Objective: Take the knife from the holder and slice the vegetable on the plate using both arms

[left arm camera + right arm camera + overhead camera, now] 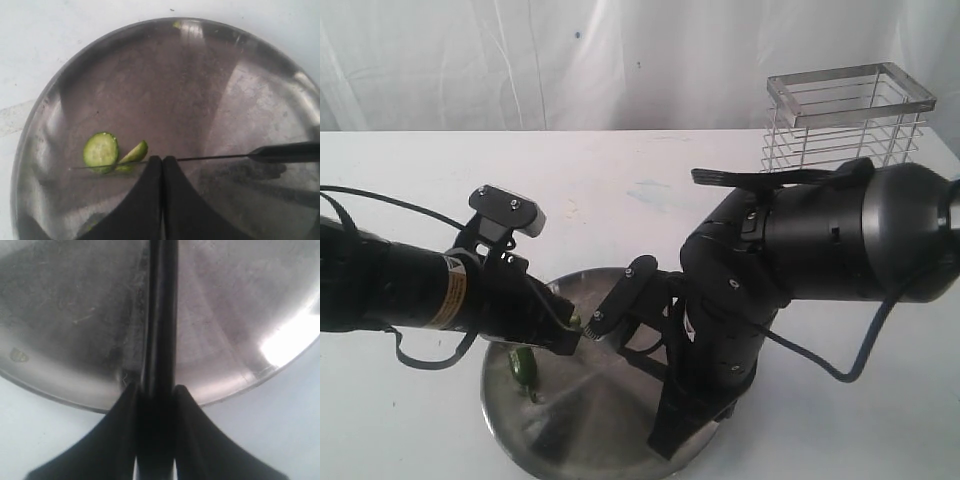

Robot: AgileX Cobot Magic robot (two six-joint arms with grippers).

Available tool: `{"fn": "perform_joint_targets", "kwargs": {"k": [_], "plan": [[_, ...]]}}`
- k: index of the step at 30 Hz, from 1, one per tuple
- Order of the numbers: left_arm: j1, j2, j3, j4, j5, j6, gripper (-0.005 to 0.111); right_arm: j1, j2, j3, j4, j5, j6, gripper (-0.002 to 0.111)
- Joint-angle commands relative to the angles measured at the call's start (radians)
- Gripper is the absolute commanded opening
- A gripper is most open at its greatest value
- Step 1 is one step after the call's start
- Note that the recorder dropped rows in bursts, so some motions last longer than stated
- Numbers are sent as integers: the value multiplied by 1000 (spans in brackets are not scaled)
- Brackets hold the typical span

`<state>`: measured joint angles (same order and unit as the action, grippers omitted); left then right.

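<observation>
Slices of small glossy green vegetable [101, 151], pale inside, on round brushed-steel plate [200, 90], slim black-handled knife [210, 158] clamped in right gripper [156, 405], left gripper [162, 165] pressed closed, empty.

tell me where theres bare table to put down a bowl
Free: the wide strip of table behind the left arm, and the patch between the plate and the wire holder. Crowded: over the plate, where both grippers, the knife and the vegetable slices sit.
</observation>
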<state>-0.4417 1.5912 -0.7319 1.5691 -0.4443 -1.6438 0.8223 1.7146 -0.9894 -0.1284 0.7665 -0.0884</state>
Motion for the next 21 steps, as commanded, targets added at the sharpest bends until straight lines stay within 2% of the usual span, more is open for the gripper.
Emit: {"fn": "perform_joint_targets", "kwargs": {"k": [1,16,18,21], "plan": [[1,-9,-26,1,-7,-8,0,3,-13,1,-1,-1,-6,0],[1,-7,-28,9,20,-4,0,5,-119,1,4,12,-6,0],[1,-7,-31,5,42,-4,0,8,-119,1,5,15,-6,0],[1,-5,-40,-11,148,-4,2,26,-119,1,9,15,-6,0]]}}
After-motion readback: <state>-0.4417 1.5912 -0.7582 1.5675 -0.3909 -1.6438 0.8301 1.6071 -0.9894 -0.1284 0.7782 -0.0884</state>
